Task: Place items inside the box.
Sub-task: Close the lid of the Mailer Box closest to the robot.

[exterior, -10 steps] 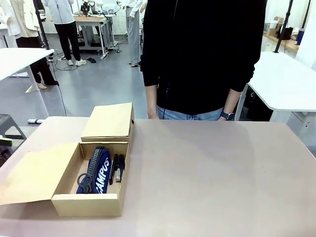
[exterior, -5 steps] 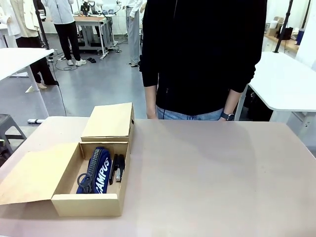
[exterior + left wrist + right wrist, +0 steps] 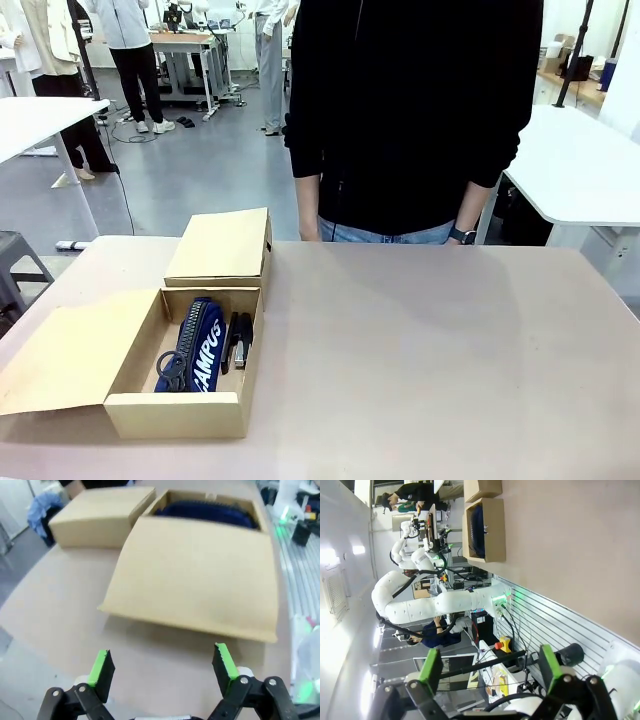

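The tan cardboard box (image 3: 176, 414) lies at the table's left. It is open, with the flap (image 3: 66, 349) folded out to the left. Inside lie the navy "CAMPUS" pouch (image 3: 203, 343) and slim black items (image 3: 240, 340) beside it. A second box behind the open one has its lid (image 3: 221, 246) down. In the left wrist view my left gripper (image 3: 163, 666) stands open and empty, low over the table just short of the flap (image 3: 195, 575), with the pouch (image 3: 210, 512) beyond. My right gripper (image 3: 491, 672) is open and empty, off the table's edge and far from the box (image 3: 492, 530).
A person (image 3: 410, 110) in a black top stands at the far side of the table, hands down by the sides. The table (image 3: 430, 350) is bare to the right of the box. My left arm (image 3: 445, 602) shows beside the table in the right wrist view.
A bit of my left gripper that showed at the front view's left edge has slipped out of that picture. The box and its contents have not moved.
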You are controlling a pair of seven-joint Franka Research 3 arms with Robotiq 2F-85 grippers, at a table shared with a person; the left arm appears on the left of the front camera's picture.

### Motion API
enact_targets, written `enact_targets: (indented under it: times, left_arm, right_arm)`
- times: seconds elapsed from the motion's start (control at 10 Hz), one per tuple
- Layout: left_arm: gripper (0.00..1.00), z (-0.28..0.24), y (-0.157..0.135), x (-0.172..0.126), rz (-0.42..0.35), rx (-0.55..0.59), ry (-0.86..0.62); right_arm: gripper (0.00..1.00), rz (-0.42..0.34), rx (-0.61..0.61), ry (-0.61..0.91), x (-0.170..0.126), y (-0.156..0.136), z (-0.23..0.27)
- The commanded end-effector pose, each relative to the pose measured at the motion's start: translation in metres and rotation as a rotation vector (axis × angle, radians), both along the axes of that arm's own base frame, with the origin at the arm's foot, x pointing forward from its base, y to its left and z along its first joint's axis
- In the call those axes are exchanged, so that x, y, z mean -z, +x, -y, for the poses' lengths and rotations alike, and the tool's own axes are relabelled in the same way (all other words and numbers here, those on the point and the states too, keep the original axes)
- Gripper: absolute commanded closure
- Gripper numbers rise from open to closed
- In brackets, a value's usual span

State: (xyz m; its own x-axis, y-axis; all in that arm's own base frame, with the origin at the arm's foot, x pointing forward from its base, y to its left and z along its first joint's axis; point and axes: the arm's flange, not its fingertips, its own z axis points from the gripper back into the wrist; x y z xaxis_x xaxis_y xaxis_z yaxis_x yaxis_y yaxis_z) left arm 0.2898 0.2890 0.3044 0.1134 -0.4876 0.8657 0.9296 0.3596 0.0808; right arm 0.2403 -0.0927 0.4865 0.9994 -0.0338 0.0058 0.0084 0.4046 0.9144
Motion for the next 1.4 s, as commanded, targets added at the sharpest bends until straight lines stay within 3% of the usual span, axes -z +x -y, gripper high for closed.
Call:
enact_targets:
  times: [0.0, 0.2, 0.5, 1.3]
  left_arm:
    - [0.00, 0.005, 0.004, 0.022, -0.007, 0.020, 0.095]
    - [0.00, 0.005, 0.006, 0.042, -0.085, 0.078, 0.186]
    - [0.00, 0.003, 0.010, 0.049, -0.105, 0.070, 0.249]
    - [0.00, 0.039, 0.030, 0.068, -0.119, 0.161, 0.206]
  right_arm:
    - [0.00, 0.014, -0.010, 0.008, -0.002, -0.001, 0.001]
    - [0.00, 0.014, -0.010, 0.008, -0.002, -0.001, 0.001]
    - [0.00, 0.014, -0.010, 0.008, -0.002, -0.001, 0.001]
    - [0.00, 0.014, -0.010, 0.008, -0.002, -0.001, 0.001]
